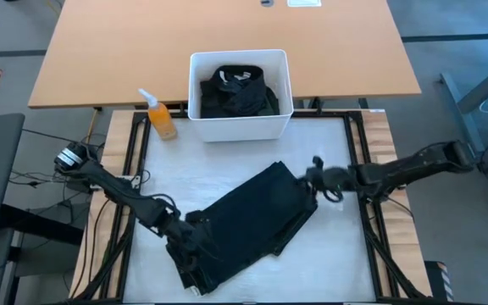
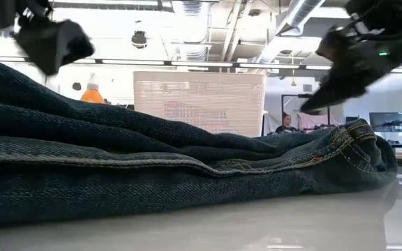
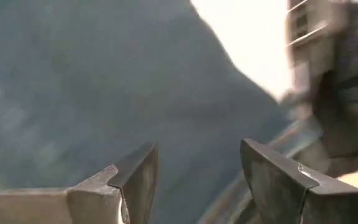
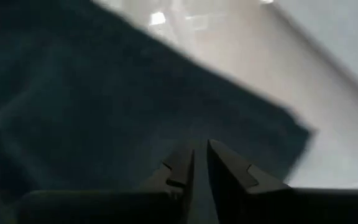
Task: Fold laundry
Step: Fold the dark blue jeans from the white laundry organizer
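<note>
A folded pair of dark blue denim jeans [image 1: 252, 216] lies flat on the white table top, slanting from near left to far right. Its stitched hems show in the low view [image 2: 354, 143]. My left gripper [image 1: 189, 230] hovers open over the jeans' near left end, with only denim beneath its fingers [image 3: 197, 180]. My right gripper [image 1: 313, 174] hangs just off the jeans' far right corner. Its fingers are drawn almost together with nothing between them [image 4: 200, 163]. In the low view both grippers [image 2: 51, 42] [image 2: 323, 94] are clear above the cloth. More dark laundry [image 1: 235, 91] fills the white bin.
The white bin [image 1: 240, 127] stands at the table's far edge in the middle. An orange spray bottle [image 1: 161, 117] is to its left. Bare white table [image 1: 337, 246] lies to the right of and behind the jeans. A wooden desk [image 1: 227, 34] stands beyond.
</note>
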You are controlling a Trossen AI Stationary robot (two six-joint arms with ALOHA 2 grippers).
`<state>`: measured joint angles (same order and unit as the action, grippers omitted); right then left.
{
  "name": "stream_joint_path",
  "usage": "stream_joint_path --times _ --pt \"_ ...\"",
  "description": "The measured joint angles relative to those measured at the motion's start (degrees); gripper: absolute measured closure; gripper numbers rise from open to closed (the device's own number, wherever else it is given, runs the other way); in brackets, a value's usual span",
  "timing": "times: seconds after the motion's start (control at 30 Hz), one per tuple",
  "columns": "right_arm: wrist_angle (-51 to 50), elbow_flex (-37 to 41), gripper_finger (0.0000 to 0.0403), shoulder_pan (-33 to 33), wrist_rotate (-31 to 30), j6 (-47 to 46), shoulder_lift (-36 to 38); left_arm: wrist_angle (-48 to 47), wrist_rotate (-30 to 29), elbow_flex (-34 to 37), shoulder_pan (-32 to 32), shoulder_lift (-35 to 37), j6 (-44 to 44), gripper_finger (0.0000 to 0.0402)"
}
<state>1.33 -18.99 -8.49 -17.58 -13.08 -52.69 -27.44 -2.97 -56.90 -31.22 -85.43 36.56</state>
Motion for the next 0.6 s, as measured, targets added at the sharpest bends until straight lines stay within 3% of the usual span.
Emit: stream_joint_path --times 0.13,0.3,0.47,0.6 --pt "0.7 2.4 0.0346 -8.6 -3.8 -6.4 -2.7 -5.0 -3.3 2.6 0.1 0.0 4.5 0.0184" --pt "0.3 4.4 0.036 -16.5 -8.0 -12.6 -7.1 -2.4 0.4 10.7 0.9 0.0 10.1 0.0184" --pt "-4.7 5.0 0.0374 -19.2 -11.1 -17.0 -9.8 4.2 2.1 17.2 2.0 0.4 13.5 0.0185" --pt "-6.5 4.1 0.0384 -19.2 -12.7 -14.5 -9.1 5.0 1.0 17.3 3.4 0.9 11.3 0.0185"
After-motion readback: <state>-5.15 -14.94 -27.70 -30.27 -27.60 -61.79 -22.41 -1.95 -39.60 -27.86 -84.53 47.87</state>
